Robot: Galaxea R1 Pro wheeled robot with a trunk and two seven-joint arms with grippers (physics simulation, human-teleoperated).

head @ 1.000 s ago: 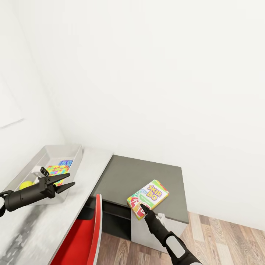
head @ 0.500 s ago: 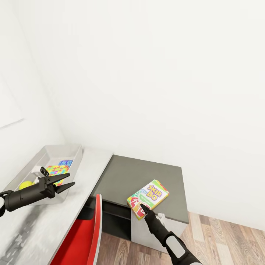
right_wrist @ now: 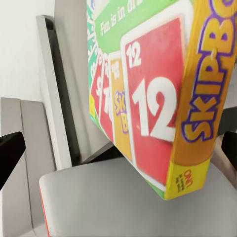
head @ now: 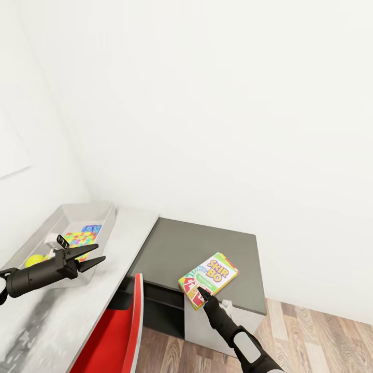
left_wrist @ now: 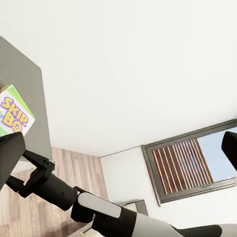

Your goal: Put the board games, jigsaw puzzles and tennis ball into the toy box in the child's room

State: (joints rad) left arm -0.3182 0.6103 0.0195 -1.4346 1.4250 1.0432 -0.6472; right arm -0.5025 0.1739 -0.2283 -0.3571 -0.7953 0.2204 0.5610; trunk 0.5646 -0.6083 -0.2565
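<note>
The light-grey toy box (head: 106,217) stands on the white-grey table (head: 122,241) at the left. Inside it lie a jigsaw puzzle (head: 82,239), a bluish board game (head: 93,229) and the yellow tennis ball (head: 34,260). My left gripper (head: 101,252) hangs open and empty just in front of the box. A bright Skip-Bo board game (head: 212,274) lies on the dark-grey side unit (head: 207,241), its near corner at the front edge. My right gripper (head: 199,291) is open at that corner, and in the right wrist view the board game (right_wrist: 158,98) sits between the spread fingers.
A red chair (head: 116,331) is tucked under the table between my arms. White walls close off the back and left. Light wood floor (head: 316,336) lies to the right of the side unit. The left wrist view shows a grey-framed window with blinds (left_wrist: 190,165).
</note>
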